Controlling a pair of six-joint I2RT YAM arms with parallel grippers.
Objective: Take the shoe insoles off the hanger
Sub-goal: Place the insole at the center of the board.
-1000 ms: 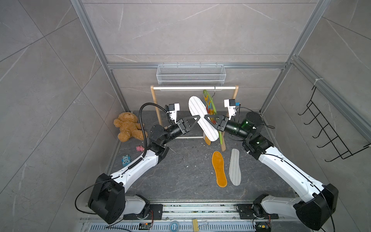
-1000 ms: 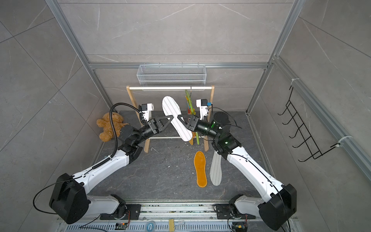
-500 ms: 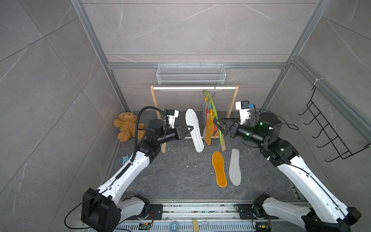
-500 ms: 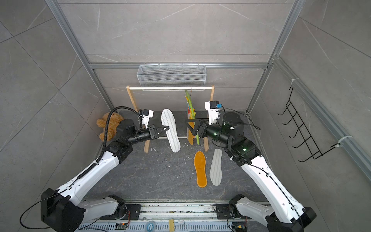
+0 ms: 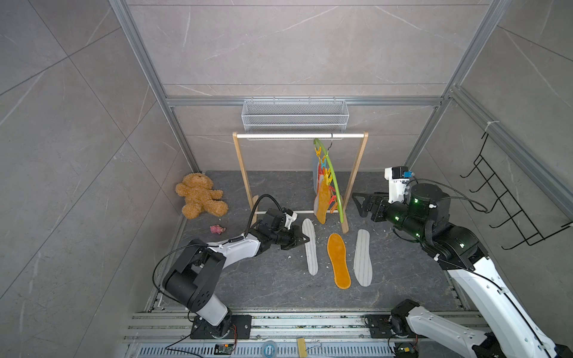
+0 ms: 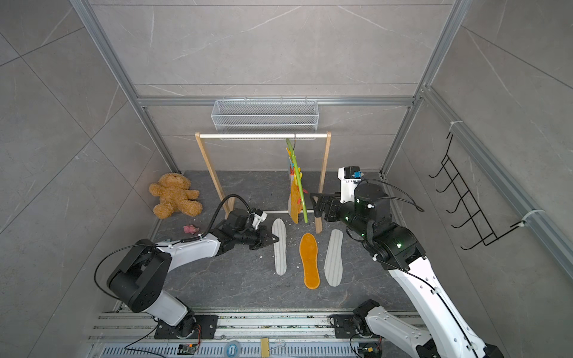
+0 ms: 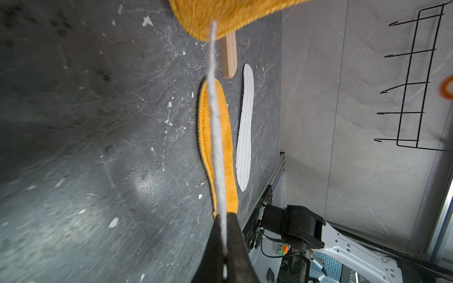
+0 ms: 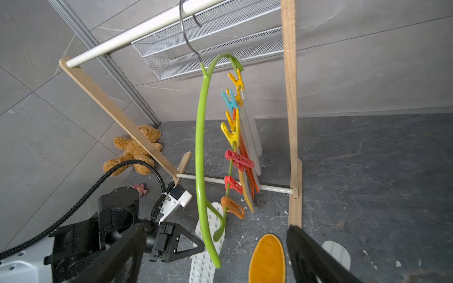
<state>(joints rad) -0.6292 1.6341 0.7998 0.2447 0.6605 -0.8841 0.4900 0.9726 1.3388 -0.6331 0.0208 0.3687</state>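
**A:** What are your grippers doing?

**B:** Taking 12 o'clock as the back wall, my left gripper (image 5: 305, 240) is clamped on the edge of a flat, foot-shaped white-grey striped fabric insole (image 5: 310, 252). It is near the middle of the dark stone-look floor (image 5: 263, 279). I cannot tell whether the insole touches the floor. My right gripper (image 5: 357, 204) stands wide apart at 1 o'clock, holding nothing, near the hanger's lower end.

**A:** Describe the hanger.

**B:** It is a thin lime-green curved plastic hanger (image 8: 199, 147), smooth and glossy. A dark metal hook (image 8: 190, 44) hangs it from the white rail (image 5: 279, 135) of a pale wooden frame (image 5: 356, 176) at 12 o'clock. Small yellow, teal, red and orange plastic clips (image 8: 230, 133) line it. A fuzzy orange hanging insole (image 5: 322, 203) and paler flat insoles (image 8: 251, 137) are clipped there.

**A:** And off it?

**B:** A second fuzzy orange insole (image 5: 339, 260) lies flat at the frame's 6 o'clock. A second striped insole (image 5: 362, 257) lies just beside it, at its 3 o'clock.

**A:** How do the views differ?

**B:** My left wrist view shows the held insole edge-on, a thin white felt-like strip between dark jaws. Both top views show its outline and stripes. My right wrist view separates the clip colours and shows the hanging insoles as thin layers. The top views show mainly one orange face.
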